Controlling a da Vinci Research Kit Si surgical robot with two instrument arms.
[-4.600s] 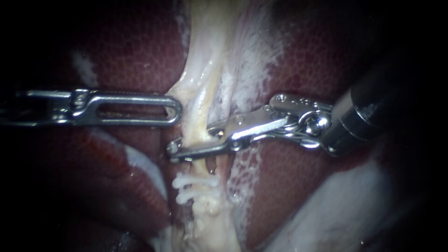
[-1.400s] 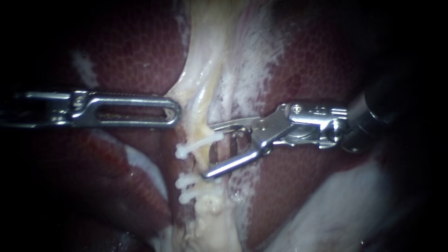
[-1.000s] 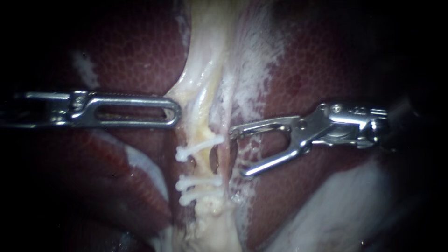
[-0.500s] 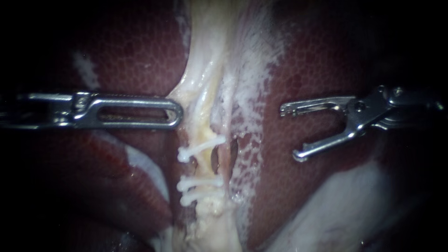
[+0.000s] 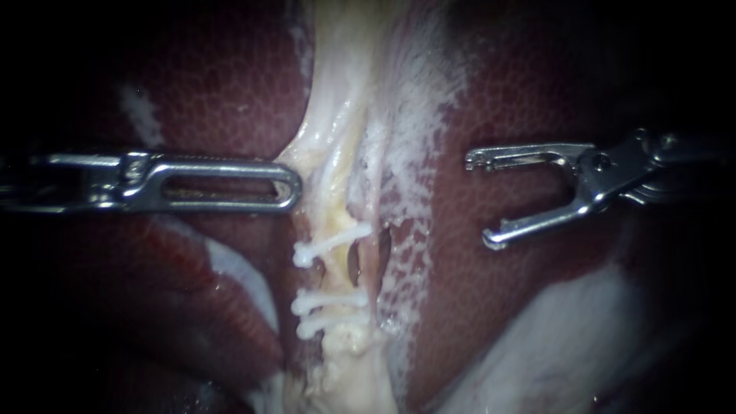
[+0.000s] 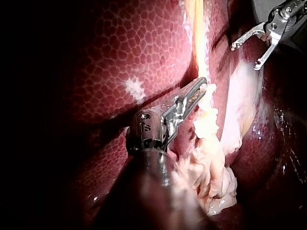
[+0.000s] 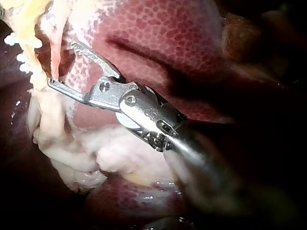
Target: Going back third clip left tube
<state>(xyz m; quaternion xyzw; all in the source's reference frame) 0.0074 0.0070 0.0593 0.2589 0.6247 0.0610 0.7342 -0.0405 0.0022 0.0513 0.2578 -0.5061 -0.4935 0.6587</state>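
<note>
Quick look at where things stand. The left tube (image 5: 337, 218) runs down the middle of the endoscope view, a pale yellowish strand, and it has three white clips across it. The top clip (image 5: 331, 239) sits a bit slanted just below centre. The two lower clips (image 5: 328, 300) are stacked close together under it, with a gap between them and the top one. A thinner pinkish tube (image 5: 375, 222) runs alongside, just to the right.

The right instrument (image 5: 480, 201) is over on the right side of the frame, well apart from the tube and clips. Its claw is spread wide with nothing in it, just dark red liver (image 5: 521, 92) behind it. The right wrist view agrees: the right instrument (image 7: 62, 64) is gaping and empty.

The left instrument (image 5: 294, 182) comes in from the left edge at mid height. Its claw is closed, and the tip looks clamped on the edge of the pale tissue (image 5: 326, 115) just above the top clip. That edge seems tented toward the tip. In the left wrist view the left instrument (image 6: 199, 86) is pressed together too, tip right on the pale strand. The right instrument (image 6: 245, 57) is out ahead of it and off to the side, wide open.
</note>
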